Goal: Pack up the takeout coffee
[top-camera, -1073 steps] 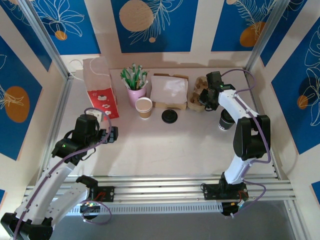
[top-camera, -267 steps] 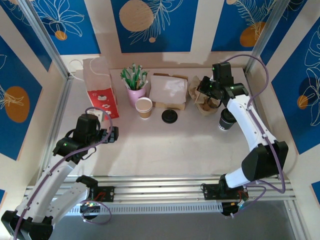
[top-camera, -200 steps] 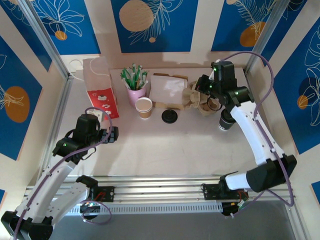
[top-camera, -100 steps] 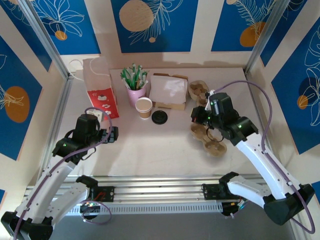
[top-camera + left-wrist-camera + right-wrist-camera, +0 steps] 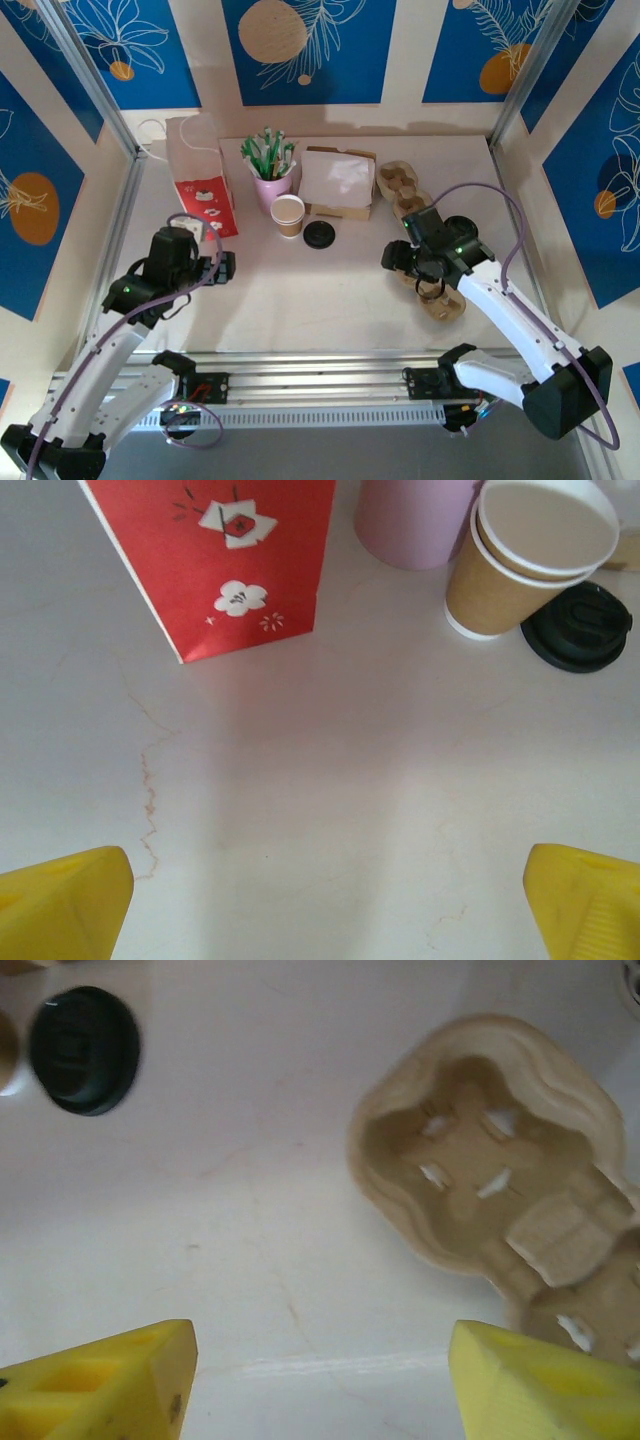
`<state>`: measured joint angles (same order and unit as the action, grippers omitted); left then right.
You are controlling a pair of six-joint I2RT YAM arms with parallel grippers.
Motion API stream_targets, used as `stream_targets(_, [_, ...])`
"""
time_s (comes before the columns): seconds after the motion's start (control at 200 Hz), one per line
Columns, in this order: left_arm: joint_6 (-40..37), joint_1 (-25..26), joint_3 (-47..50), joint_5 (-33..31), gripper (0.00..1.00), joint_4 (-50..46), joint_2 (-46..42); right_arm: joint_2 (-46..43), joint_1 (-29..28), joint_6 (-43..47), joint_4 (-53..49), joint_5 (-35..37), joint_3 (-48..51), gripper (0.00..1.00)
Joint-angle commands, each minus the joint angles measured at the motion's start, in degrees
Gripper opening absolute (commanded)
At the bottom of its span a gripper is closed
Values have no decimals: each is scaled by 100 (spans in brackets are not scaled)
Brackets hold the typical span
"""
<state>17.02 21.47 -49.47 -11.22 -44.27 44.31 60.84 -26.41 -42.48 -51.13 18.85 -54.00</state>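
One molded-pulp carrier [image 5: 480, 1150] by right hand [image 5: 320, 1375]

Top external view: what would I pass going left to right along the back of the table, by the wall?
Red-and-white paper bag → pink cup of green-white sticks → open cardboard box with white paper → pulp cup carrier.

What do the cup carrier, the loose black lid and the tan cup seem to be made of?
Cup carrier: likely moulded paper pulp, matte beige, soft fibrous-looking contours. Black lid: probably plastic, faint sheen, crisp moulded ridges. Tan cup: kraft paper, matte wall, white rolled rim.
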Motion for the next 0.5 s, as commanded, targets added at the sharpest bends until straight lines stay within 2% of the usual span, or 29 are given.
stream_targets(0.0, [331,-73,-668,-395,100,-227,-108,-54,199,-514,-430,179,152,70])
stream_targets(0.075, [534,-83,-1132,-600,100,-364,38,69,344,-624,-496,13,160,71])
stream_targets(0.205, [386,-284,-2108,-993,100,-489,630,174,356,-734,-397,-102,209,75])
stream_targets(0.255, [348,-543,-2508,-939,100,-528,991,142,344,-768,-320,-153,248,76])
stream_targets(0.38, [407,-1455,-3508,-310,100,-629,1924,61,262,-759,-266,-77,210,80])
stream_targets(0.495, [340,-1822,-4400,-331,100,-761,2810,-5,70,-657,-468,239,33,82])
